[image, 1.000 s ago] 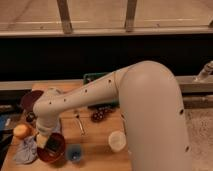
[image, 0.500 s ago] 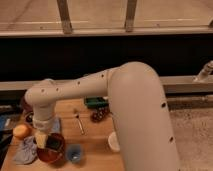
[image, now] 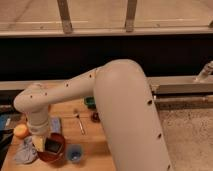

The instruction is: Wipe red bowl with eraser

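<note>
The red bowl [image: 56, 150] sits near the wooden table's front left, partly covered by my arm. My gripper [image: 46, 142] points straight down into it from the white wrist above. The eraser [image: 52, 145], a small black block, stands tilted inside the bowl at the gripper's tip, and the gripper is shut on it. The eraser rests against the bowl's inner surface. The bowl's left side is hidden behind the wrist.
An orange fruit [image: 21, 131] and a grey cloth [image: 24, 155] lie left of the bowl. A small blue cup [image: 75, 153] stands just to its right. Behind are a light blue sponge [image: 55, 124], a spoon [image: 79, 121], a dark maroon bowl [image: 95, 117] and a green object [image: 90, 102].
The big white arm link has swung left and nearer the camera, and the wrist has shifted slightly left. The eraser has stayed inside the red bowl.
</note>
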`<state>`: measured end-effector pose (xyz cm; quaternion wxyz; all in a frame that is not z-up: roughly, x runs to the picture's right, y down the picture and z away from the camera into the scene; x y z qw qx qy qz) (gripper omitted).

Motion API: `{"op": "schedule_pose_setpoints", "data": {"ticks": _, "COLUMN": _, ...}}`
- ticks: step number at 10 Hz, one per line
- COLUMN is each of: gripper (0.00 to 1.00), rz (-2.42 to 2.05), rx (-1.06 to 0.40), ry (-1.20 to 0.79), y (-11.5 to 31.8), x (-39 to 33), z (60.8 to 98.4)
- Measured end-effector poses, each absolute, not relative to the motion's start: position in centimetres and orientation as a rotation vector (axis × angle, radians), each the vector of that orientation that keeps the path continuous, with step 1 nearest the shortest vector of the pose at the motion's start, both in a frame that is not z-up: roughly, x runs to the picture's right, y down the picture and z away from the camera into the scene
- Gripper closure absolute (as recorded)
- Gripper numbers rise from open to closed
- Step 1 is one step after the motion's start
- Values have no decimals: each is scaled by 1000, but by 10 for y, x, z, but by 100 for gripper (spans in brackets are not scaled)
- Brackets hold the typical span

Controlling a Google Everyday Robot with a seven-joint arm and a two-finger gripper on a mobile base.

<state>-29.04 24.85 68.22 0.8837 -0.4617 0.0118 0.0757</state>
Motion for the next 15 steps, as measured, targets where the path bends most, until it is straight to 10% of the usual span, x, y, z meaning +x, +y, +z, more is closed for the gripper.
{"op": "schedule_pose_setpoints", "data": {"ticks": 15, "gripper": 100, "rz": 318, "rx": -798, "ry": 60, "y": 217, "x": -260, "z": 718}}
